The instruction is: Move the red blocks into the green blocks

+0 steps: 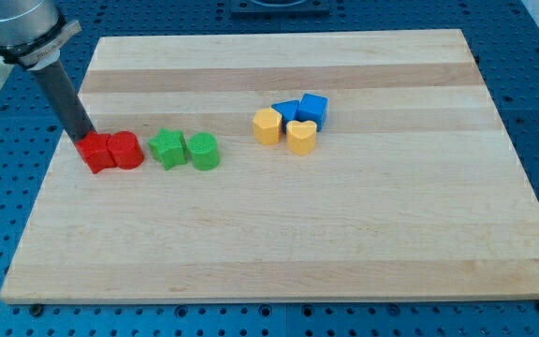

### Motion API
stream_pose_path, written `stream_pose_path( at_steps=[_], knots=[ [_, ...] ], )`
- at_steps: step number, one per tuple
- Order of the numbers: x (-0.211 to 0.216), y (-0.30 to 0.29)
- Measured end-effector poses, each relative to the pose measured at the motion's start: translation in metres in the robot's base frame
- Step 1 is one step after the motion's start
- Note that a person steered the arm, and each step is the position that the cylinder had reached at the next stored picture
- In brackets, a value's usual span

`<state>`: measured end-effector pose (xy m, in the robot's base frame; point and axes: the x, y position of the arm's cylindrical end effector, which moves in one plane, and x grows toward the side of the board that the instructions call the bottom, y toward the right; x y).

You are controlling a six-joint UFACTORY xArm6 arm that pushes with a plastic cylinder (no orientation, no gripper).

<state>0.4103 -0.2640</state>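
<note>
Pressing against the upper-left side of the red star-ish block point(94, 152), my tip point(84, 139) is being held w/ nothing gripped, just rod contact. Red cylinder point(125, 150) is being touched on that block's right. Green star block point(167, 148) & green cylinder point(202, 151) are sitting just beyond, small gap. Yellow/blue cluster point(291, 122) is resting further right on the wooden board point(344, 234).

Gap btwn red cylinder point(126, 150); green star point(167, 148)
</note>
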Motion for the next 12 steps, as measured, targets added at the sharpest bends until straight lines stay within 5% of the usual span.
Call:
stream_pose_path(
  at_steps=[6, 12],
  knots=[
    [0.038, -0.041],
    [0.033, 0.012]
  ],
)
